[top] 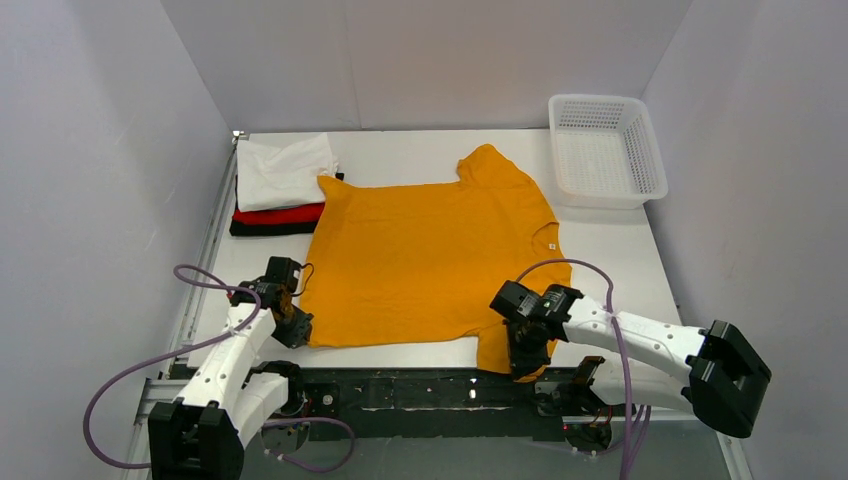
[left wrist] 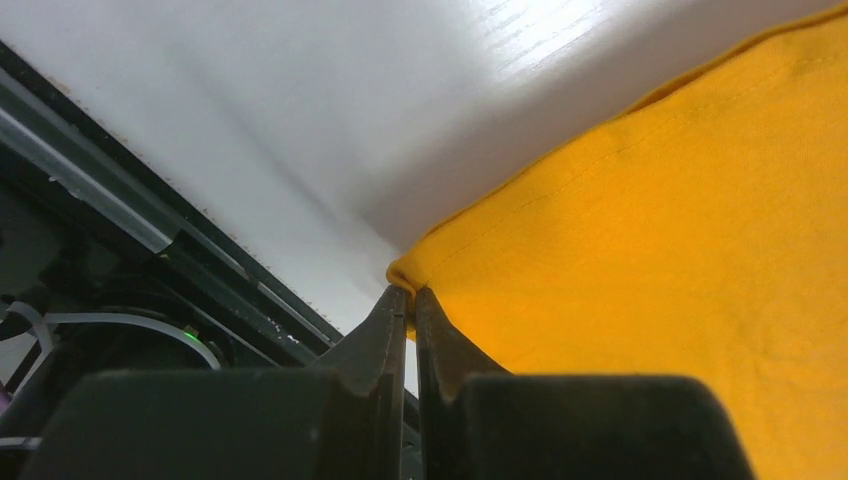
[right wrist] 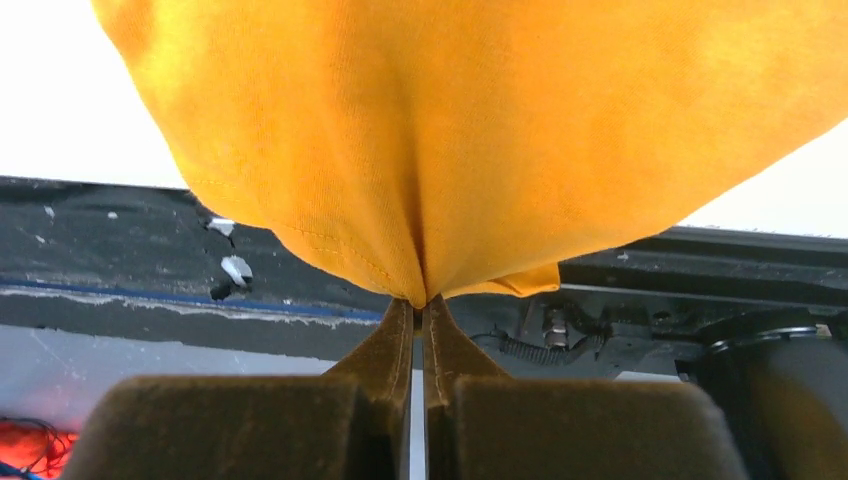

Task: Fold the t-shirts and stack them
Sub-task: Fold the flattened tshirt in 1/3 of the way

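- Here, my left jaws pinch the near-left corner of the mustard-orange t-shirt (top: 420,260).
- My right jaws clamp its near-right flap, bunched at the tabletop (top: 610,250) edge.

At six o'clock the right gripper (right wrist: 420,300) stands up from the bottom edge. Its two dark fingers (right wrist: 385,345) are pressed together, with a fold of the mustard-orange t-shirt (right wrist: 480,120) pinched between the tips. From that pinch the cloth fans out toward ten, twelve and two o'clock, its creases running into the grip. A stitched hem (right wrist: 340,250) shows just at nine o'clock of the tips. White table (right wrist: 60,110) shows at ten and at three o'clock. A black rail (right wrist: 120,250) crosses from nine to three, with white flecks (right wrist: 232,268) on it. At four o'clock sits a dark rounded part (right wrist: 770,370), perhaps a motor housing. A red glow (right wrist: 25,445) lies at eight.
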